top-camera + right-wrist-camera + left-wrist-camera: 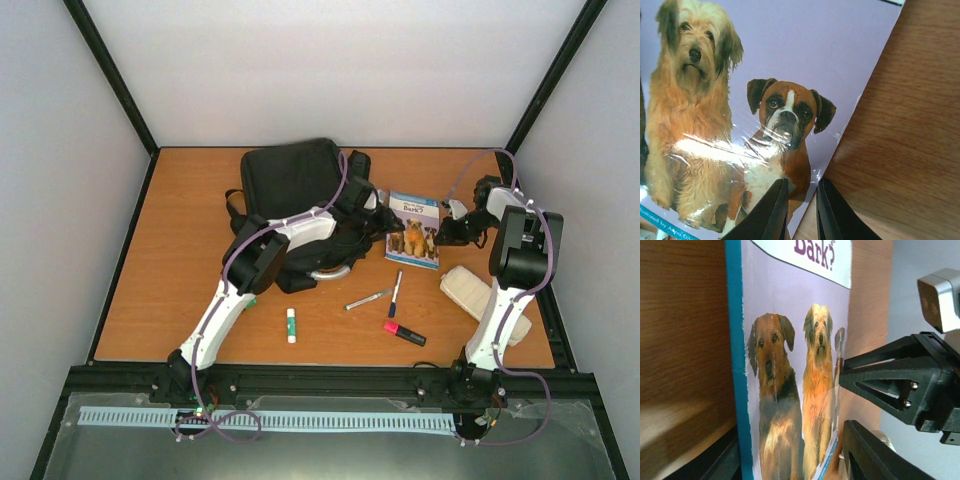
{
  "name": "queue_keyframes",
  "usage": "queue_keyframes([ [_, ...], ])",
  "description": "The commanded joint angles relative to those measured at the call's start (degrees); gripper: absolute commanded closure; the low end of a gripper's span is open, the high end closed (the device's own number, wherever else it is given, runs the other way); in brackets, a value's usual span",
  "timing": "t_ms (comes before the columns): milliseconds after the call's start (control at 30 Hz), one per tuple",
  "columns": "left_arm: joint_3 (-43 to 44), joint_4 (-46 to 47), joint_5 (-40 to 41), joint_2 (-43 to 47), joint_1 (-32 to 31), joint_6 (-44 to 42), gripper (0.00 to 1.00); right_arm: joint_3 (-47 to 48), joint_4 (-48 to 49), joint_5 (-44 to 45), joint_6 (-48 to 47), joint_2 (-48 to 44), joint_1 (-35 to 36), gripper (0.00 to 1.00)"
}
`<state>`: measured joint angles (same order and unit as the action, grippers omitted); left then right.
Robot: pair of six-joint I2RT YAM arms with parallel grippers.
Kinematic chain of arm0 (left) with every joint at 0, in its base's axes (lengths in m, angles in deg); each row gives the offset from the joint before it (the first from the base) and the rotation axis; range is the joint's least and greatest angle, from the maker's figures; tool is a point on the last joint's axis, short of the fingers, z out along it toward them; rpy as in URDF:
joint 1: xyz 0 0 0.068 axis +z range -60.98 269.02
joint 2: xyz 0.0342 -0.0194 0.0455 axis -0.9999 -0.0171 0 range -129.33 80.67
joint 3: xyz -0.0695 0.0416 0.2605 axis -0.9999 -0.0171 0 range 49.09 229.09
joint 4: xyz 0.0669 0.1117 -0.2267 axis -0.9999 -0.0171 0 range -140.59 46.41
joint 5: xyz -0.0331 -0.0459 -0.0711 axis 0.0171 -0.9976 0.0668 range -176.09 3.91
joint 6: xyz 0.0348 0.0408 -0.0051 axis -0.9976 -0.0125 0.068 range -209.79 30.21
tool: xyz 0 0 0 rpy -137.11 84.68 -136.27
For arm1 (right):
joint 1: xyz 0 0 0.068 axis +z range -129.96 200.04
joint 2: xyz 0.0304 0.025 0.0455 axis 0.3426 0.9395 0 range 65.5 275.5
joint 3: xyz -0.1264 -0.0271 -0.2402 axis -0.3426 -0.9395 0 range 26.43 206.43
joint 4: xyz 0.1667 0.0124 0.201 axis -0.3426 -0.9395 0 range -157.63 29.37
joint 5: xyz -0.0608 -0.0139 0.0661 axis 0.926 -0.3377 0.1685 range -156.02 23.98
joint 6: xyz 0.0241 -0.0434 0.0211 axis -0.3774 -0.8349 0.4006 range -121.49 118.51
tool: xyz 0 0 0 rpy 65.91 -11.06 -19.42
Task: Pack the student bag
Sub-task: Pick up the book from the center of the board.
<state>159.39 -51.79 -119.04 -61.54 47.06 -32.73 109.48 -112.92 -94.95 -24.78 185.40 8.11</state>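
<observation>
Item: student bag (290, 175), large black fabric backpack, rear of wooden table (180, 250), beside flat lilac dog-cover book (413, 230).
L gripper (385, 215): jaws apart at book's bag side.
R gripper (800, 192): jaws nearly together astride opp. edge, prob. to pry it up. Grip: can't tell.

Tally, placed from the dog book (413, 229): one book. One black backpack (290, 180), left of it. One cream pencil case (467, 290), near-right. Two pens on its near side: silver pen (368, 298), dark pen (396, 293). One pink highlighter (404, 333), nearer. One glue stick (291, 325), near-left.
</observation>
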Motion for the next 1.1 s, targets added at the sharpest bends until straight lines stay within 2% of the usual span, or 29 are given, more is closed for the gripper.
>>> queue_keyframes([
  [0,0.3,8.0,-4.0,0.7,-1.5,2.2,0.53,-3.0,0.0,0.7,-0.6,3.5,1.1,0.82],
  [200,-0.1,6.4,-3.4,1.3,-1.8,3.1,0.62,-3.3,0.1,0.4,-0.6,3.2,1.2,0.82],
  [300,-1.5,6.3,-2.7,2.3,-1.9,3.0,0.69,-3.5,0.2,0.4,-0.7,3.2,1.2,0.82],
  [467,-2.9,5.6,-1.3,4.4,-1.9,2.2,0.91,-4.2,0.4,-0.3,-0.6,1.9,1.2,0.82],
  [567,-4.3,5.9,-0.9,6.1,-1.9,2.0,0.99,-4.8,0.3,-0.8,-0.3,-0.2,1.1,0.8],
  [700,-7.2,4.8,-0.5,10.7,-1.9,-0.8,0.99,-5.4,-0.9,-2.1,-0.4,-4.2,1.0,0.76],
  [933,-13.0,-6.1,4.7,24.0,-1.3,-11.8,0.99,-5.3,-2.6,-6.8,-2.1,-11.8,1.0,0.65],
  [1067,-18.4,-13.6,8.2,33.1,0.4,-16.4,0.99,-5.1,-3.0,-11.1,-4.7,-16.1,1.1,0.5],
])
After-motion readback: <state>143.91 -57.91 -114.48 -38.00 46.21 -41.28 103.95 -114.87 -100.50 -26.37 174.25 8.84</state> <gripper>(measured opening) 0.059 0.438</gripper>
